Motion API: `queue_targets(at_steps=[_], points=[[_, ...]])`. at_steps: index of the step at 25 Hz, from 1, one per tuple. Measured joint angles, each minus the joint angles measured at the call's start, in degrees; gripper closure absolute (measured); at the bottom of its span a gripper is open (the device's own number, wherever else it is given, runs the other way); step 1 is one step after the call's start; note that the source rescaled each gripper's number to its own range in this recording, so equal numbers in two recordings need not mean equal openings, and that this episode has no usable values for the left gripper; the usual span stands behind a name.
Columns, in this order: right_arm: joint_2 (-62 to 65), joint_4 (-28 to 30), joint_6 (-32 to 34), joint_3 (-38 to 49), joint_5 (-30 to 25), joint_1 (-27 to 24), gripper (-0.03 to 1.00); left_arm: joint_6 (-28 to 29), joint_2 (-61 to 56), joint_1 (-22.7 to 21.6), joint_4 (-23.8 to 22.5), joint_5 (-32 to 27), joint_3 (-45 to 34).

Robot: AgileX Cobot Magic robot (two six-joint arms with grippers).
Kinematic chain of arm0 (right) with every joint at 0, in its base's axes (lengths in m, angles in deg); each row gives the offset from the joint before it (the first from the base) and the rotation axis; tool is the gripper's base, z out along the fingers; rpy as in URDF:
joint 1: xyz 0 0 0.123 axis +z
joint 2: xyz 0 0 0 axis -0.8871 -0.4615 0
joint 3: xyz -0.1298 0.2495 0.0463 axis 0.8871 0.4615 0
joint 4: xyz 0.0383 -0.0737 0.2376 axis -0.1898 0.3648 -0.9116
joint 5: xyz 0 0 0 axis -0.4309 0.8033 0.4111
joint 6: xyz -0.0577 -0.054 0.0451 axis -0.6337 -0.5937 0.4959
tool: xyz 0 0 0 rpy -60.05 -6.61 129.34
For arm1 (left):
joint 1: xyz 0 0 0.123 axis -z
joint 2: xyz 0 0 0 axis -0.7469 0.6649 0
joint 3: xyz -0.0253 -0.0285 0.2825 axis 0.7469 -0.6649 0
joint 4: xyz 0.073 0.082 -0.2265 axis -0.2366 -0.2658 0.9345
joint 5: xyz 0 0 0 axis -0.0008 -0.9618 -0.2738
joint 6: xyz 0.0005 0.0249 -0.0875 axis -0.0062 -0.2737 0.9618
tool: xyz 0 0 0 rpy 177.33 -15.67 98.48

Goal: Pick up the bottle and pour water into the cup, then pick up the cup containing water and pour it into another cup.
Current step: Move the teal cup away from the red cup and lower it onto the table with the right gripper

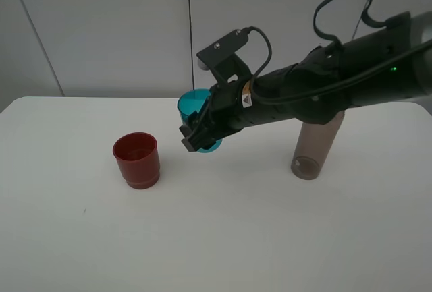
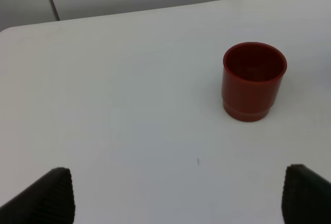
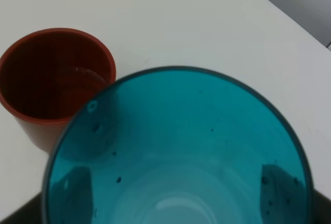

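Observation:
My right gripper [image 1: 201, 137] is shut on the cup [image 1: 196, 105], a translucent teal tumbler held off the table to the right of another cup [image 1: 137, 160], which is dark red and upright. In the right wrist view the teal cup [image 3: 176, 146] fills the frame with small droplets on its inner wall, and the red cup [image 3: 51, 74] is just beyond its rim. The smoky bottle [image 1: 314, 147] stands on the table at the right, its top hidden behind my right arm. My left gripper [image 2: 176, 195] is open and low over the table, short of the red cup [image 2: 253, 81].
The white table [image 1: 216, 238] runs to a pale wall at the back. A cable loops above my right arm [image 1: 337, 76], which crosses from the right past the middle.

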Motion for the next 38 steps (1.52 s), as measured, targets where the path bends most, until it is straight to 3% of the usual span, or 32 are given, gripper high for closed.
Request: queue_targets(at_steps=[2, 7, 16, 38], points=[[0.1, -3.7, -3.6, 1.1, 0.9, -0.7, 0.88, 0.0, 0.0, 0.0, 0.0, 0.0, 0.0], [0.1, -8.0, -5.2, 6.1, 5.1, -3.6, 0.88, 0.0, 0.0, 0.0, 0.0, 0.0, 0.0], [0.1, -19.3, -12.4, 13.1, 13.6, -3.7, 0.88, 0.0, 0.0, 0.0, 0.0, 0.0, 0.0], [-5.1, -21.3, -12.9, 13.6, 17.3, -3.7, 0.88, 0.0, 0.0, 0.0, 0.0, 0.0, 0.0]])
